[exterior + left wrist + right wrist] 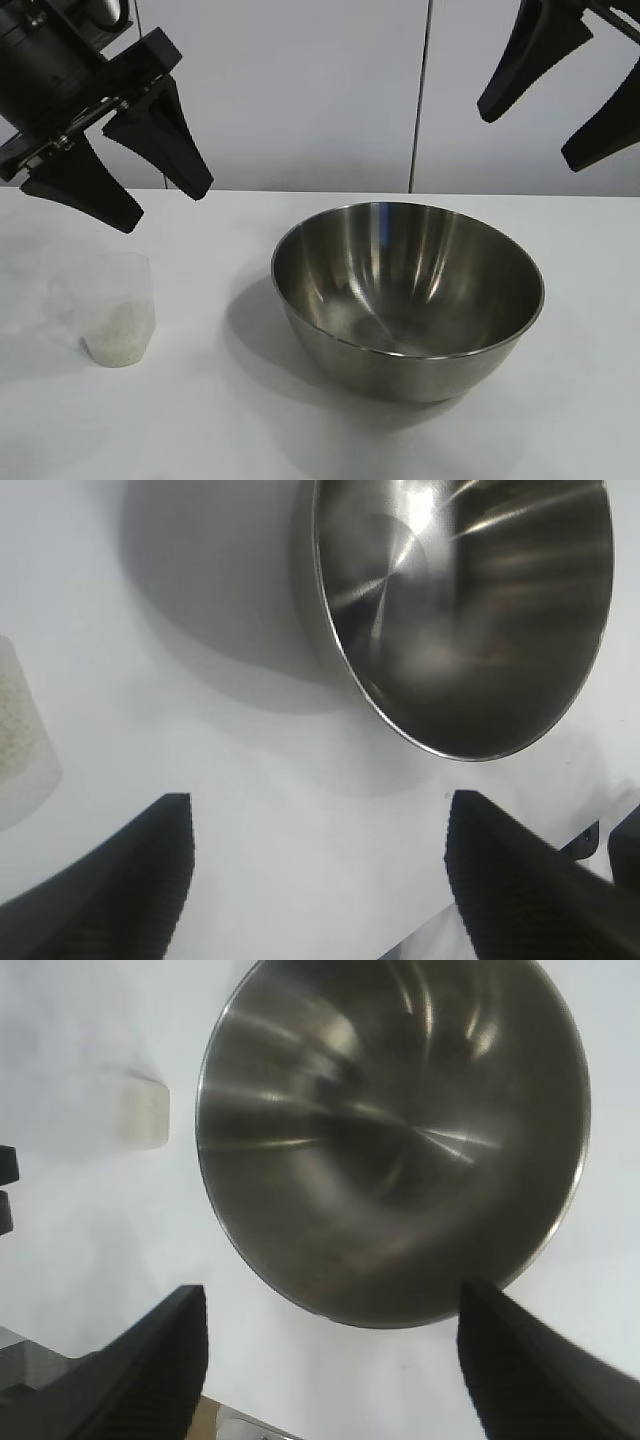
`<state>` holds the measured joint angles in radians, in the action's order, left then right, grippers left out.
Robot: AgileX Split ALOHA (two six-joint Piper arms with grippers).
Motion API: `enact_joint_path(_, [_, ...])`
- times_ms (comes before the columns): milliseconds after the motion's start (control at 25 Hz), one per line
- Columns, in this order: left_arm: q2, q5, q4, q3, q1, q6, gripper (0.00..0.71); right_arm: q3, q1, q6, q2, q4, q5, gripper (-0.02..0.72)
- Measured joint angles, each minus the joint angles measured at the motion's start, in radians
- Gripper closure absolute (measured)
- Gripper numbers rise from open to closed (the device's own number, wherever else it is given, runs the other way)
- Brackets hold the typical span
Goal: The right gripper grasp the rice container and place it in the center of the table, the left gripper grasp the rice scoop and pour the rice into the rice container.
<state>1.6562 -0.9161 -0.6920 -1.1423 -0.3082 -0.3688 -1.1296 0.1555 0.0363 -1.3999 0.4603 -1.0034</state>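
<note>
The left gripper (128,183) is seen raised above the table (200,420) at the left of the exterior view, its two black wedge-shaped fingers spread apart with nothing between them, so the jaws are released. The rice scoop (112,309), a clear frosted plastic cup, is stood upright on the table below the left gripper's jaws and apart from them, untouched; a pale heap of rice (118,338) is held in its bottom. No marking or writing can be read on the cup, and no label is shown on the left gripper's body in these views. The right gripper (560,100) is seen high at the upper right of the exterior view, its two long tapering fingers also parted and empty, so its jaws are likewise released. The rice container (408,296), a shiny, deep stainless-steel bowl, is set upright near the middle of the table, below the right gripper's jaws and well clear of them, and to the side of the left gripper's jaws. Its inside is seen bare and reflective, with no brand or stamp that can be made out. In the left wrist view the bowl is seen beyond the open finger pads (130,880), with the edge of the scoop off to one side; in the right wrist view the bowl fills the space ahead of the parted fingers (150,1370), with the scoop farther off beside it
</note>
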Motion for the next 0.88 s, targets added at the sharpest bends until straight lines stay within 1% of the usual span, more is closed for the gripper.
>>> enact_joint_path(200, [0.000, 0.000, 0.000, 0.000, 0.000, 0.000, 0.197, 0.000, 0.000, 0.028, 0.000, 0.000, -0.031, 0.216])
enact_joint_path(280, [0.000, 0.000, 0.000, 0.000, 0.000, 0.000, 0.197, 0.000, 0.000, 0.048, 0.000, -0.016, -0.060, 0.216])
enact_joint_path(360, [0.000, 0.000, 0.000, 0.000, 0.000, 0.000, 0.197, 0.000, 0.000, 0.057, 0.000, -0.073, -0.100, 0.216])
enact_joint_path(400, [0.000, 0.000, 0.000, 0.000, 0.000, 0.000, 0.197, 0.000, 0.000, 0.055, 0.000, -0.121, -0.116, 0.216])
enact_joint_path(440, [0.000, 0.000, 0.000, 0.000, 0.000, -0.001, 0.197, 0.000, 0.000, 0.045, 0.000, -0.174, -0.124, 0.216])
enact_joint_path(560, [0.000, 0.000, 0.000, 0.000, 0.000, -0.001, 0.197, 0.000, 0.000, -0.006, -0.008, -0.309, -0.131, 0.216])
enact_joint_path(600, [0.000, 0.000, 0.000, 0.000, 0.000, -0.001, 0.197, 0.000, 0.000, -0.014, -0.017, -0.337, -0.130, 0.216])
enact_joint_path(680, [0.000, 0.000, 0.000, 0.000, 0.000, -0.001, 0.197, 0.000, 0.000, -0.025, -0.061, -0.358, -0.115, 0.216])
enact_joint_path(880, [0.000, 0.004, 0.000, 0.000, 0.000, -0.001, 0.197, 0.000, 0.000, -0.028, -0.192, -0.364, 0.011, 0.216])
